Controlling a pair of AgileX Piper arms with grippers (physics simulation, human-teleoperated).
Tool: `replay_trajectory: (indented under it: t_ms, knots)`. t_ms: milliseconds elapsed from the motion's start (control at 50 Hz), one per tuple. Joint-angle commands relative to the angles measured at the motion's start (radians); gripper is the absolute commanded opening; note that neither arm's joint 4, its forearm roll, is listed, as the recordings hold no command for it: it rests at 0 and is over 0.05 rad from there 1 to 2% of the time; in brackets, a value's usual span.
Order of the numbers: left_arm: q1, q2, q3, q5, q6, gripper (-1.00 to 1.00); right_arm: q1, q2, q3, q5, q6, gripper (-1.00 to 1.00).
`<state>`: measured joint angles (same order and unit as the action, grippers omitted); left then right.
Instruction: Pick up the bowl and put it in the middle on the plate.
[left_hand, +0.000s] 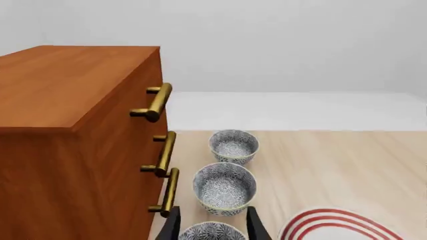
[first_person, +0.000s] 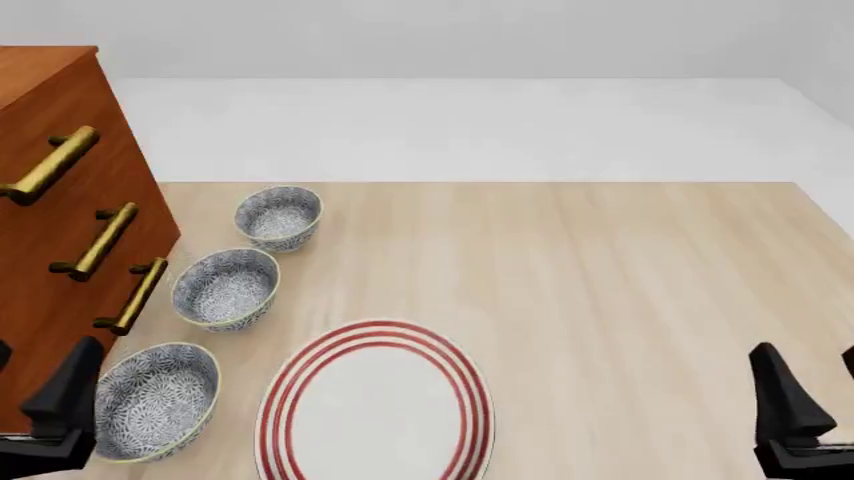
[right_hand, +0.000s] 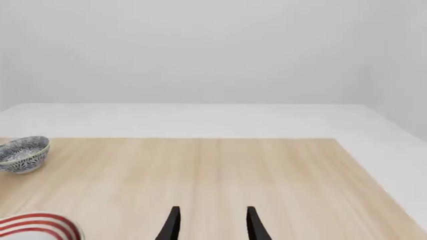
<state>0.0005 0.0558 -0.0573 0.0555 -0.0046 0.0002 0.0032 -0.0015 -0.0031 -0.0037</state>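
Three patterned bowls stand in a line beside the wooden cabinet (first_person: 54, 200), running from about seven o'clock on the table up toward ten o'clock. "The bowl" could mean any of them, but the middle bowl (first_person: 227, 288) seems the likeliest; it sits apart from the near bowl (first_person: 154, 400) and the far bowl (first_person: 279, 217), and just off the cabinet's brass handles (first_person: 134, 295). The plate (first_person: 376, 405), white with red rings, lies at six o'clock, near the bowls but not touching them.

The left gripper (left_hand: 212, 227) hangs over the near bowl with its fingers spread wide and nothing between them. The right gripper (right_hand: 211, 225) waits at four o'clock, fingers equally apart and empty, well away from everything.

The main risk, I'd say, is mistaking which bowl is meant, since they look alike. The left arm is also working in a tight lane: a finger coming down next to the cabinet could catch a handle, or knock a neighbouring bowl out of line. A grip on the thin rim could slip and tip the bowl. And a bowl set down off-centre could land on the plate's raised edge and sit tilted.
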Motion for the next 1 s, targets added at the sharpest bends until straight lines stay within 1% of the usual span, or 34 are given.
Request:
replay_trajectory:
  t_ms: [20,40,100,180,240,280,300,320,360,400,420,440,460,480,500,520,540,560,600,620,640,660,680,700,720,760,780,800,820,840,880,920,940,1000]
  knots:
    - [-0.018,-0.053,0.049,-0.047,0.009,1.00,0.000,0.000,-0.006,0.002,-0.009,1.00]
    - [-0.018,-0.053,0.046,-0.045,0.006,1.00,-0.002,0.008,-0.006,0.004,0.008,1.00]
    - [-0.025,-0.050,0.047,-0.046,0.009,1.00,0.002,-0.002,-0.007,-0.006,-0.028,1.00]
    - [-0.038,-0.052,0.048,-0.044,0.016,1.00,-0.002,0.013,-0.005,-0.002,0.007,1.00]
    - [-0.041,-0.054,0.039,-0.031,0.007,1.00,0.002,-0.002,-0.006,-0.009,-0.031,1.00]
    - [-0.058,-0.054,0.022,-0.015,-0.003,1.00,0.000,0.000,-0.009,0.002,-0.013,1.00]
    - [-0.072,-0.054,0.022,-0.016,0.007,1.00,-0.002,0.007,-0.010,0.008,0.005,1.00]
    - [-0.079,-0.055,0.019,-0.012,0.007,1.00,-0.002,0.013,-0.009,0.004,0.010,1.00]
    - [-0.076,-0.055,0.009,-0.001,-0.004,1.00,0.002,-0.002,-0.006,-0.008,-0.028,1.00]
    - [-0.070,-0.055,0.001,0.008,-0.026,1.00,0.001,-0.001,-0.007,-0.003,-0.021,1.00]
    - [-0.069,-0.055,0.002,0.005,-0.014,1.00,0.000,0.001,-0.007,0.001,-0.011,1.00]
    - [-0.071,-0.055,0.003,0.004,0.022,1.00,-0.002,0.011,-0.006,0.000,0.005,1.00]
    - [-0.076,-0.055,-0.004,0.015,0.034,1.00,-0.002,0.011,-0.005,-0.002,0.003,1.00]
    - [-0.070,-0.055,-0.021,0.025,-0.052,1.00,0.000,0.000,-0.008,0.001,-0.014,1.00]
    - [-0.066,-0.053,-0.025,0.041,-0.069,1.00,0.002,-0.002,-0.008,-0.006,-0.028,1.00]
    - [-0.071,-0.053,-0.028,0.045,-0.041,1.00,0.001,-0.002,-0.007,-0.006,-0.026,1.00]
    - [-0.074,-0.052,-0.034,0.057,-0.039,1.00,0.001,-0.001,-0.007,-0.003,-0.021,1.00]
    - [-0.067,-0.049,-0.046,0.075,-0.042,1.00,-0.001,0.006,-0.007,0.004,0.002,1.00]
    - [-0.089,-0.016,-0.065,0.085,-0.047,1.00,-0.001,0.005,-0.007,0.003,-0.001,1.00]
    - [-0.088,0.049,-0.078,0.065,-0.027,1.00,0.001,-0.002,-0.007,-0.004,-0.023,1.00]
    - [-0.096,0.077,-0.085,0.056,-0.053,1.00,0.001,-0.002,-0.007,-0.006,-0.027,1.00]
    - [-0.112,0.096,-0.100,0.061,-0.054,1.00,0.001,-0.002,-0.008,-0.002,-0.022,1.00]
    - [-0.138,0.113,-0.112,0.060,-0.045,1.00,0.000,-0.001,-0.008,0.002,-0.015,1.00]
    - [-0.159,0.114,-0.132,0.073,-0.005,1.00,-0.002,0.008,-0.006,0.003,0.006,1.00]
    - [-0.157,0.121,-0.142,0.081,0.003,1.00,-0.002,0.008,-0.007,0.003,0.004,1.00]
    - [-0.126,0.234,-0.169,0.066,0.023,1.00,0.001,-0.002,-0.008,-0.004,-0.024,1.00]
    - [-0.112,0.298,-0.169,0.043,0.031,1.00,0.001,-0.002,-0.009,-0.004,-0.027,1.00]
    - [-0.122,0.354,-0.185,0.028,0.037,1.00,0.001,-0.001,-0.009,-0.001,-0.021,1.00]
    - [-0.151,0.292,-0.217,0.077,0.041,1.00,-0.001,0.002,-0.008,0.003,-0.007,1.00]
    - [-0.160,0.305,-0.231,0.086,0.040,1.00,-0.002,0.012,-0.005,-0.002,0.005,1.00]
    - [-0.162,0.319,-0.255,0.097,0.043,1.00,-0.001,0.001,-0.008,0.002,-0.010,1.00]
    - [-0.178,0.340,-0.266,0.094,0.058,1.00,0.001,-0.001,-0.005,-0.008,-0.025,1.00]
    - [-0.190,0.366,-0.266,0.080,0.088,1.00,0.000,-0.001,-0.006,-0.004,-0.020,1.00]
    - [-0.203,0.412,-0.285,0.066,0.086,1.00,-0.002,0.011,-0.005,0.000,0.006,1.00]
